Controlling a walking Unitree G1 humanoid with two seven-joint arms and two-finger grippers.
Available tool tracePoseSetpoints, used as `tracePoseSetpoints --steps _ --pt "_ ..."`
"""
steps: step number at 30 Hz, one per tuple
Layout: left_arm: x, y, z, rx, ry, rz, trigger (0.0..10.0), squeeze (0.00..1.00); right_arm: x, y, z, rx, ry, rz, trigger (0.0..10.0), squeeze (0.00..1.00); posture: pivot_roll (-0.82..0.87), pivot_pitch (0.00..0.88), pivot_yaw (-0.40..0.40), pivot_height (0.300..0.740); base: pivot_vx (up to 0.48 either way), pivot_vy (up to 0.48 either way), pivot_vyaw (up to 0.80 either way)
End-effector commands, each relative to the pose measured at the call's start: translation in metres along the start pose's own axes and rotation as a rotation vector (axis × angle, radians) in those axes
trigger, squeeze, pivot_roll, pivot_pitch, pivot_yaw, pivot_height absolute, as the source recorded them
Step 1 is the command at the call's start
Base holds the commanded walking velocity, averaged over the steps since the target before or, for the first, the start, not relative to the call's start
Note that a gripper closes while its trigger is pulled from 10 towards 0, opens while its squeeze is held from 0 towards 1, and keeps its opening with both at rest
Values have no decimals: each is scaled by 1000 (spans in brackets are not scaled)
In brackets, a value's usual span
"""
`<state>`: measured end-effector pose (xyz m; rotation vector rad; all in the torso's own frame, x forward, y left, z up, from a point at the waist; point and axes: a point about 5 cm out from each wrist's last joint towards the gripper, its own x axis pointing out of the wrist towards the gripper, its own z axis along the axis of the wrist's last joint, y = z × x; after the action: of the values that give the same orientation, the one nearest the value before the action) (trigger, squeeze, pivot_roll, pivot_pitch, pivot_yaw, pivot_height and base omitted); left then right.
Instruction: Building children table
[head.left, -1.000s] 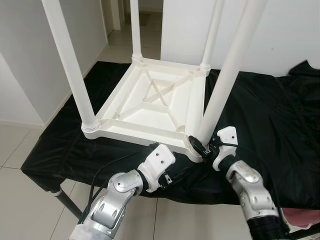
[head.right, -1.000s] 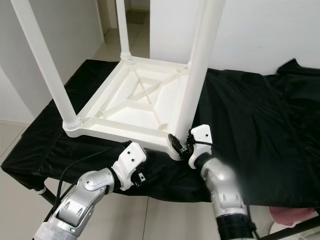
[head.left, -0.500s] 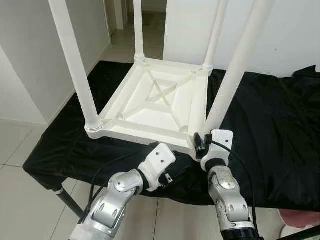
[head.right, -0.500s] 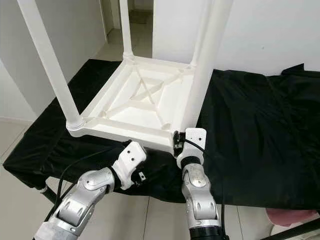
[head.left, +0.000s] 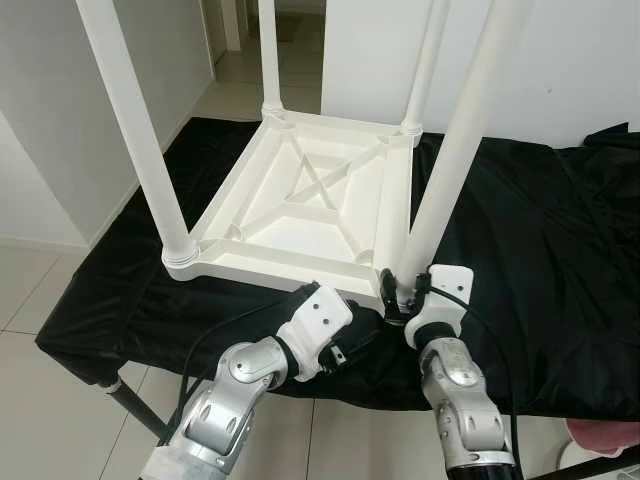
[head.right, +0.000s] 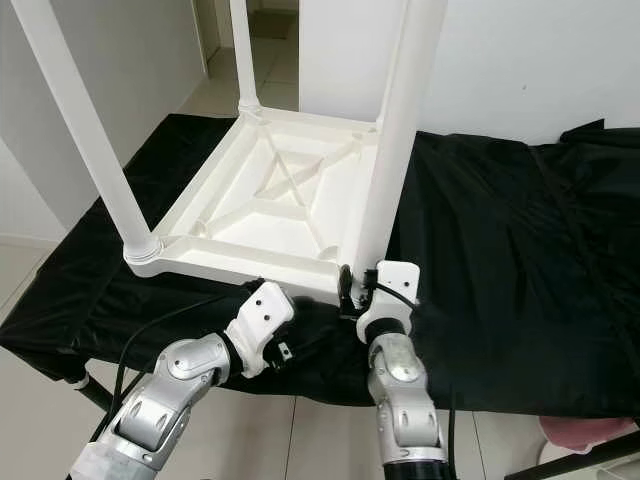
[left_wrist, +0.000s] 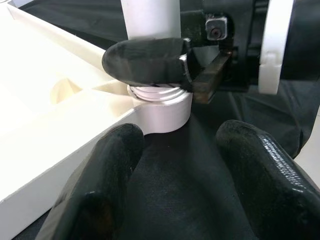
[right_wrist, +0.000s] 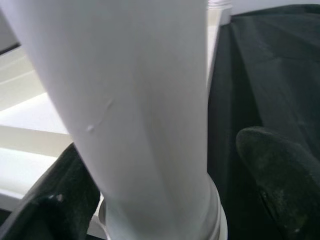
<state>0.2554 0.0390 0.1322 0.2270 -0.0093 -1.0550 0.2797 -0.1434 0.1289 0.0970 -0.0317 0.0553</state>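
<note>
A white children's table (head.left: 300, 200) lies upside down on a black cloth (head.left: 530, 230), its legs standing up. My right gripper (head.left: 393, 296) is at the base of the near right leg (head.left: 440, 180), open, with one finger on each side of it. In the right wrist view the leg (right_wrist: 150, 125) runs between the two fingers (right_wrist: 280, 175), and a strip of cloth shows beside one finger. My left gripper (head.left: 352, 348) is open just below the table's near edge, pointing at that corner. Its fingers (left_wrist: 100, 190) frame the leg's socket (left_wrist: 160, 107) and a right finger (left_wrist: 145, 60).
The cloth-covered bench ends at its front edge (head.left: 200, 355), right below my arms, with tiled floor (head.left: 50, 400) below. A white wall (head.left: 50, 120) stands at the left and a doorway (head.left: 240, 30) lies beyond. Something pink (head.left: 605, 435) sits at the bottom right.
My right arm swung from the right side to the front of the near right leg, and its gripper turned to straddle the leg's base. The left arm stayed put.
</note>
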Motion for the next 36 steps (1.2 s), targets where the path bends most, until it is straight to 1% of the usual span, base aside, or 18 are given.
tracePoseSetpoints --steps 1,3,4,7,9,10,12,18,19,20,21,22,23,27,33,34,35,36 --pt "-2 4 -2 -13 4 76 10000 0 -2 -3 2 12 -10 42 10000 0 -1 30 13 740 0 0 0" --pt "-2 4 -1 -14 1 75 10000 0 -2 -5 4 9 -18 89 10000 0 0 30 13 740 0 0 0" --pt "-1 5 -1 -14 1 74 10000 0 -1 -7 5 -8 -29 164 10000 0 -7 27 15 740 0 0 0" --pt "0 6 -1 -9 3 73 10000 0 0 -10 6 -37 -35 210 10000 0 -8 24 15 740 0 0 0" --pt "0 5 -1 -6 3 71 10000 0 2 -13 8 -80 -32 323 10000 0 -9 24 14 740 0 0 0" --pt "0 5 -1 -6 3 71 10000 0 2 -13 8 -80 -32 323 10000 0 -9 24 14 740 0 0 0" --pt "1 5 -1 -4 4 68 10000 0 5 -16 10 -101 -25 415 10000 0 -12 19 16 740 0 0 0" --pt "2 5 -2 -1 7 63 10000 0 8 -17 12 -127 -11 496 10000 0 -9 13 17 740 0 0 0" --pt "2 5 -2 1 9 61 10000 0 11 -18 12 -152 -3 532 9569 0 -9 9 18 740 0 0 0" --pt "2 5 -2 1 9 61 10000 0 11 -18 12 -152 -3 532 9569 0 -9 9 18 740 0 0 0" --pt "2 5 -2 3 9 60 10000 0 14 -18 11 -180 5 558 5529 0 -3 4 16 740 0 0 0" --pt "2 5 -2 3 9 60 10000 0 14 -18 11 -180 5 558 5529 0 -3 4 16 740 0 0 0" --pt "2 5 -2 5 9 60 10000 0 17 -20 9 -203 15 573 0 0 0 1 15 740 0 0 0" --pt "1 5 -1 7 10 64 10000 0 18 -32 0 -233 60 577 0 0 6 0 13 740 0 0 0" --pt "-1 2 -3 1 13 60 10000 0 14 -42 -6 -225 96 554 0 0 8 2 11 740 0 0 0" --pt "-1 1 -3 -1 14 57 10000 0 12 -44 -7 -213 105 537 9137 0 5 4 10 740 0 0 0" --pt "-1 1 -3 -1 14 57 10000 0 12 -44 -7 -213 105 537 9137 0 5 4 10 740 0 0 0" --pt "0 0 -3 -3 14 54 10000 0 11 -44 -6 -194 107 521 10000 0 5 4 10 740 0 0 0"
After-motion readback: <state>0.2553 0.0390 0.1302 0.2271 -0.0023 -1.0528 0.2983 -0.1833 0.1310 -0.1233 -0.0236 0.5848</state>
